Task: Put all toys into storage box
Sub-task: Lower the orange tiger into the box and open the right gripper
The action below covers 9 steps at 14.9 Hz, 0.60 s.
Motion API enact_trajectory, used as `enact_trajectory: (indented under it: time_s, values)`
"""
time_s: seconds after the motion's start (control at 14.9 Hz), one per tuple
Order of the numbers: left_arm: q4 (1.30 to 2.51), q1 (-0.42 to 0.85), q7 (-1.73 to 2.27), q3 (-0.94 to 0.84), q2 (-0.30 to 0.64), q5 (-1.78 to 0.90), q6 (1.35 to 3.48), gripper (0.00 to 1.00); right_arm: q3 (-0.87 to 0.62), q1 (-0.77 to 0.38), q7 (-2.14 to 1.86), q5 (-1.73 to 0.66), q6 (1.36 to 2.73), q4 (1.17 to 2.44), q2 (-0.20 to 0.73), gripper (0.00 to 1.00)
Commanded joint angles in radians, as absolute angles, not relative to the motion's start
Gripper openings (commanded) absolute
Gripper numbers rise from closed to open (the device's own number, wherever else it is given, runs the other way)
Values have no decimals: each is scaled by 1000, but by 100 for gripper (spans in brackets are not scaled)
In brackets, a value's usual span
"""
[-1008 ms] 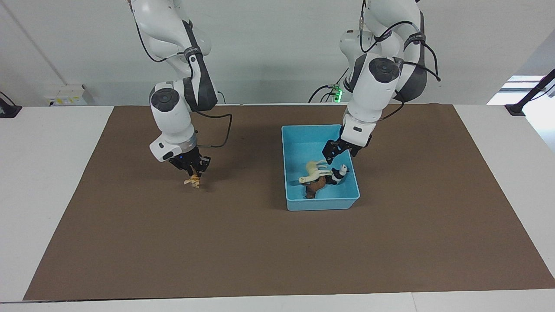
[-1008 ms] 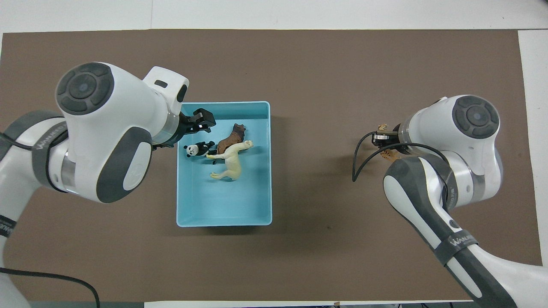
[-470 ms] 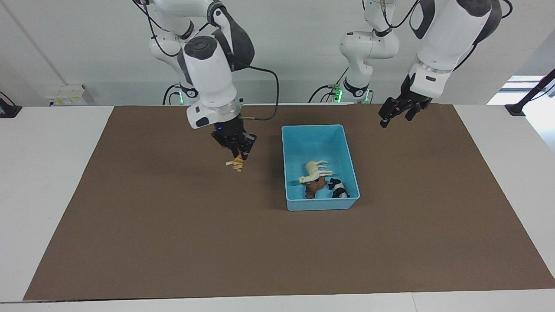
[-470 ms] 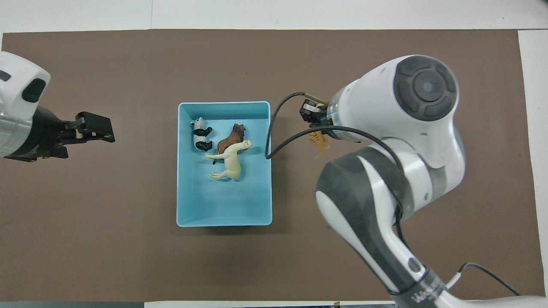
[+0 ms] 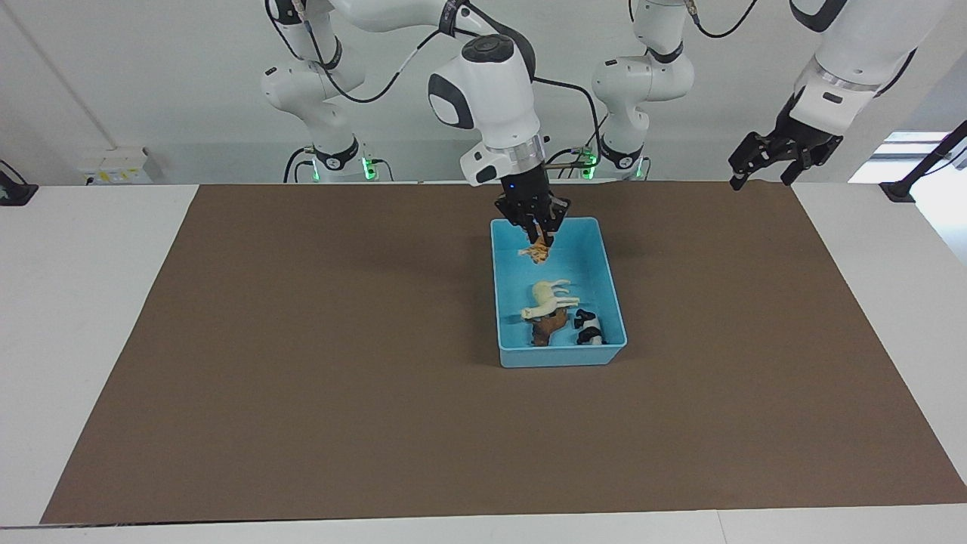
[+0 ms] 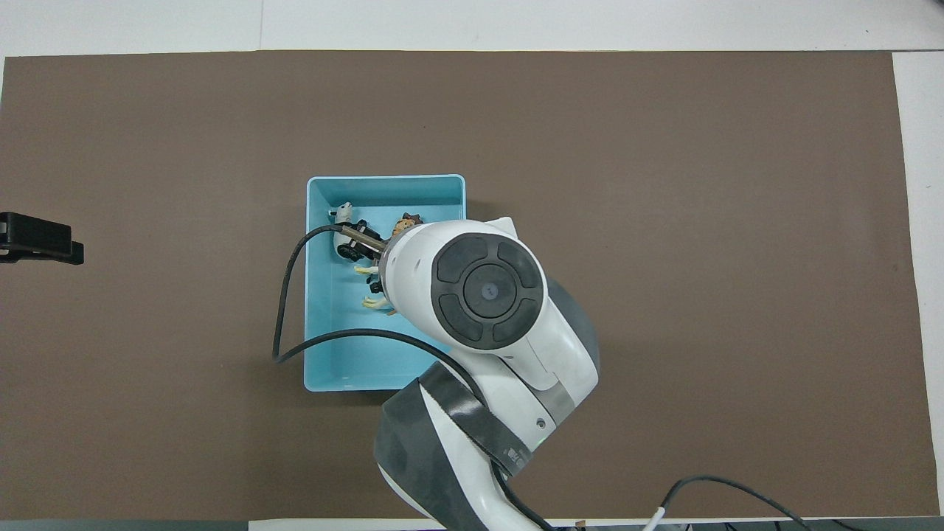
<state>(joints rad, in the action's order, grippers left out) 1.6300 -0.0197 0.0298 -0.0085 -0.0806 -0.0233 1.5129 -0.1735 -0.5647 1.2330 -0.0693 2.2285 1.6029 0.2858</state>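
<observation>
The right gripper hangs over the light blue rectangular plastic storage box, pinching the small orange striped plastic tiger above the other animals. Inside lie the cream-yellow horse, brown dark-maned lion and black-and-white panda. The left gripper, jaws apart and empty, waits raised over the brown mat.
</observation>
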Motion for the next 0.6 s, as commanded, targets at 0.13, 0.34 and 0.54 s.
enact_trajectory:
  time_s: [0.13, 0.34, 0.54]
  values:
    - [1580, -38, -8, -31, 3, -15, 1497, 100, -173, -549, 1233, -64, 2215, 1563, 318, 100]
    - [1586, -28, -5, -29, -29, -17, 1490, 100, -169, -526, 1192, -26, 2133, 1566, 316, 100]
    - [1604, -5, -3, -23, -67, -15, 1489, 100, -169, -454, 1007, 3, 2106, 1604, 307, 100]
